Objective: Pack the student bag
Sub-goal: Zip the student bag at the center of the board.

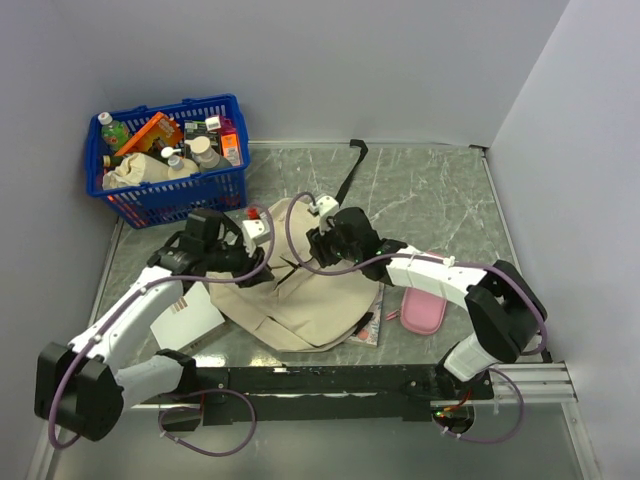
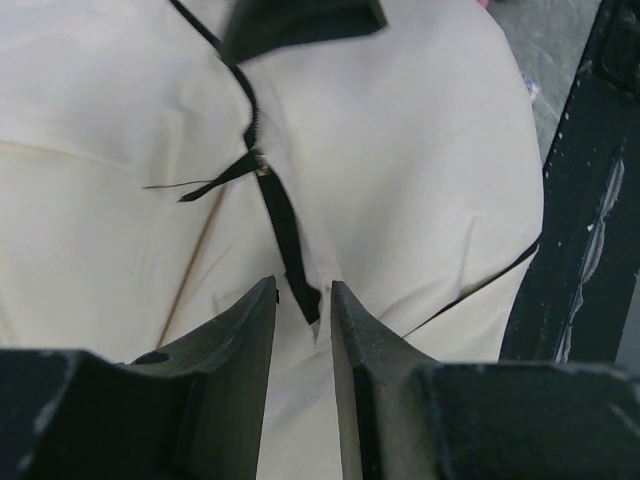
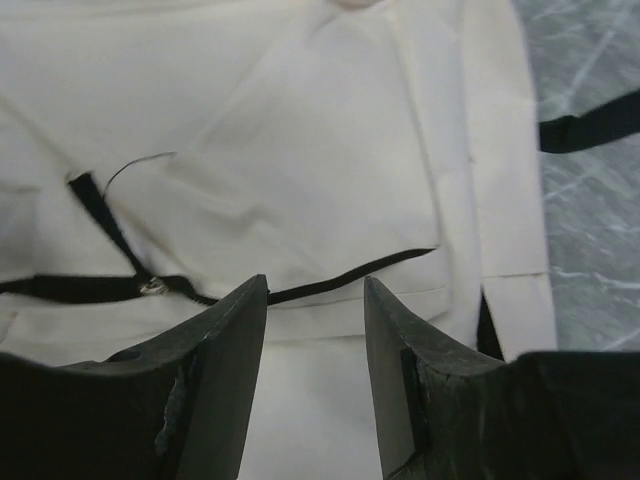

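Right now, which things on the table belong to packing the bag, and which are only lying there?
For the job:
- bag
- probably to go in it: white book, magazine under the bag's edge, pink pouch

Just lying about, it seems:
- blue basket
- the bottles in it
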Controlling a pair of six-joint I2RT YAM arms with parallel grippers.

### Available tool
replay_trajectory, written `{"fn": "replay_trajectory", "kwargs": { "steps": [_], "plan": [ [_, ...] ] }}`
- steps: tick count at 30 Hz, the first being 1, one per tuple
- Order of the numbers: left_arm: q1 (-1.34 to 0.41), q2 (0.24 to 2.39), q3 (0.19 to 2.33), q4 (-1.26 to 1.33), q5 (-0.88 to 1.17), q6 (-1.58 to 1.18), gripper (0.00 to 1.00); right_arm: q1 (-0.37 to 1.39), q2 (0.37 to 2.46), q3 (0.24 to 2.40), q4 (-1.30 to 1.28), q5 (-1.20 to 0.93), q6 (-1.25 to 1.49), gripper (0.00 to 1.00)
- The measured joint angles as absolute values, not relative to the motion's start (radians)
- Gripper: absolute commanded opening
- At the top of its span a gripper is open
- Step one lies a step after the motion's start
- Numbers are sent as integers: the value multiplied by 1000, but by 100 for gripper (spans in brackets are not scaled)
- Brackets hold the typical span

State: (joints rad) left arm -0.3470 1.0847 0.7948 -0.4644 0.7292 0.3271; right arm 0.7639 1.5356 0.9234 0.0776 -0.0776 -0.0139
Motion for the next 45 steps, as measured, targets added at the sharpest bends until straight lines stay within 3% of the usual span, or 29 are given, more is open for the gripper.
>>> {"fn": "replay_trajectory", "kwargs": {
  "steps": [16, 22, 26, 28, 31, 35, 39, 40, 41, 45],
  "plan": [
    [-547, 1377, 857, -331, 603, 290, 29, 704, 1551, 925, 111, -66, 85, 46],
    [-610, 1456, 896, -289, 549, 289, 20, 654, 1551, 910, 126, -106, 123, 42],
    [-624, 1504, 912, -284, 525, 278, 8, 632, 1551, 879, 130, -130, 143, 41],
    [-626, 1507, 919, -290, 521, 274, 8, 628, 1551, 873, 126, -140, 148, 41],
    [-642, 1507, 945, -322, 508, 276, 11, 628, 1551, 871, 131, -153, 150, 45],
    [-672, 1507, 1005, -391, 491, 290, 30, 628, 1549, 870, 134, -161, 145, 51],
    [-677, 1500, 1087, -485, 492, 294, 39, 628, 1536, 878, 117, -162, 121, 55],
    [-675, 1493, 1100, -497, 493, 292, 49, 628, 1533, 886, 109, -163, 112, 55],
    [-663, 1478, 1111, -507, 500, 288, 67, 628, 1528, 896, 104, -164, 104, 55],
    [-579, 1385, 1084, -552, 539, 272, 66, 628, 1516, 951, 77, -172, 64, 56]
  ]
}}
